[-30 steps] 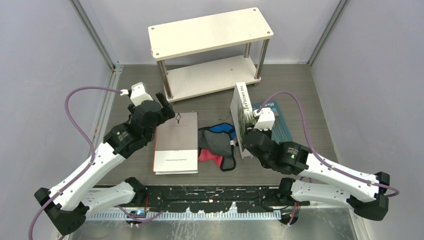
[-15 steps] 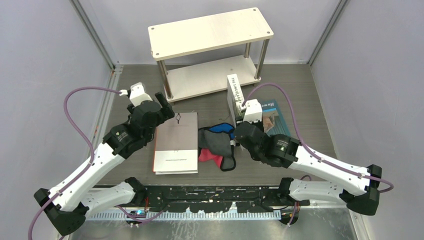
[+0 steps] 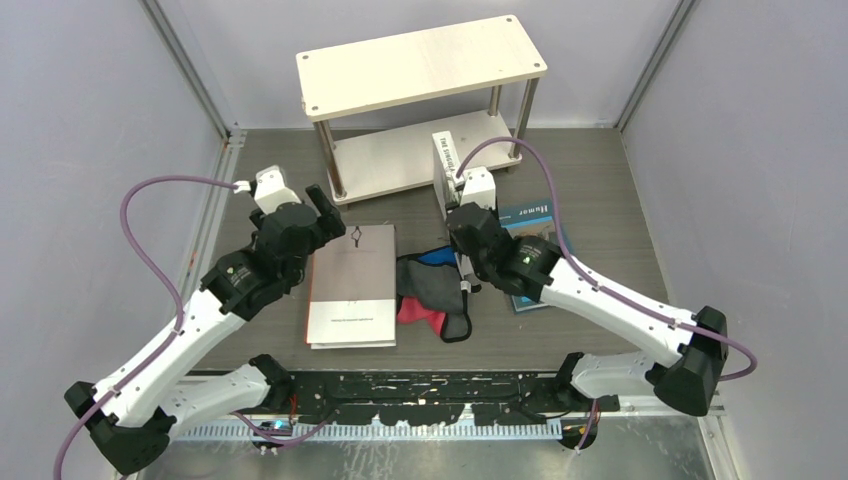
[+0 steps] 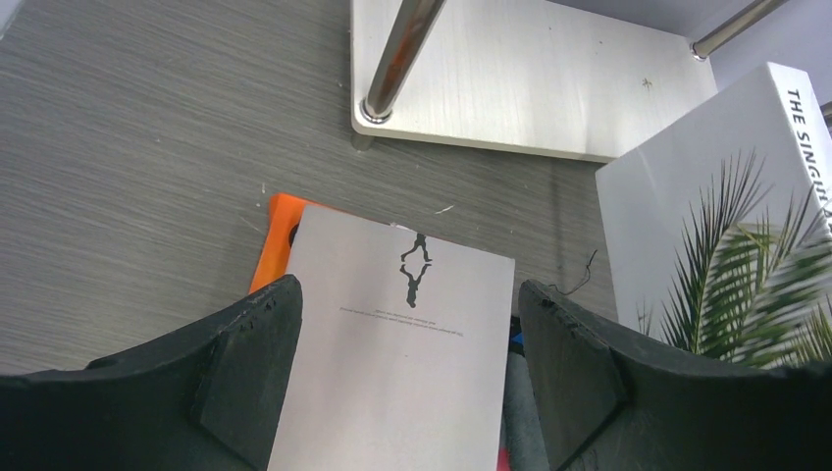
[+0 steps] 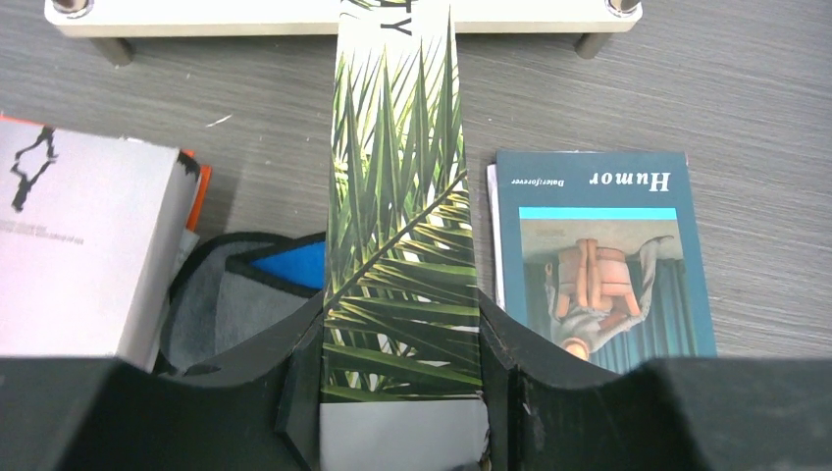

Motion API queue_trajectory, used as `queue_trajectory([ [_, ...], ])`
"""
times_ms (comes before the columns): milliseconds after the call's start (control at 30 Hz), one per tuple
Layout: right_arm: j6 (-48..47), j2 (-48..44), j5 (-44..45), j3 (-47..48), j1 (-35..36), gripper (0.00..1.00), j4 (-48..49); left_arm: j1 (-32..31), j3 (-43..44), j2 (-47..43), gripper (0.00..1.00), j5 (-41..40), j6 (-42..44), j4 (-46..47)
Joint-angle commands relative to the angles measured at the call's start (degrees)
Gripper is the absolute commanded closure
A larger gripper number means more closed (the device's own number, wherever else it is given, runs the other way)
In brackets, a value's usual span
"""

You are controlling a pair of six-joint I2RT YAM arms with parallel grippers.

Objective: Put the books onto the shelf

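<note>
Shelf (image 3: 420,65) stands at the far side of your bench (image 3: 610,180), two cream boards joined by silver posts. Your right gripper (image 5: 402,378) is pinching the thick white book (image 3: 446,160) across its thickness, one finger on each cover, and the palm-printed spine runs away from the wrist camera towards the lower board (image 5: 196,15). From overhead you see that book upright, spine on top, at the front edge of the lower board near its middle. Its far end seems to overlap the board, but you cannot tell whether it rests there or hangs just above. The teal "Humor" book (image 5: 598,255) lies flat on the bench just right of the held book, partly under your right arm in the overhead view. Your left gripper (image 4: 410,299) is spread wide and holds nothing. It hovers over the far end of the grey-covered book (image 4: 392,383), which lies flat on top of a stack in front of the shelf's left front post (image 4: 397,54). An orange book (image 4: 275,240) peeks out from under that stack's far left corner. Between the stack and the held book lies the cloth bundle (image 3: 432,290), grey, blue and pink, just beside the stack's right edge.
</note>
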Motion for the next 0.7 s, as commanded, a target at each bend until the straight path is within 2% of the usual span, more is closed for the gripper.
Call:
queue_trajectory([
  [0, -2.03, 1.22, -3.34, 4.2, -4.62, 0.53, 7.98, -0.17, 0.57, -1.42, 0.19, -1.34, 1.12, 0.02],
  [667, -6.11, 6.61, -8.71, 7.1, -13.6, 0.53, 13.29, -0.16, 0.31, -0.44, 0.19, -0.47, 3.59, 2.24],
])
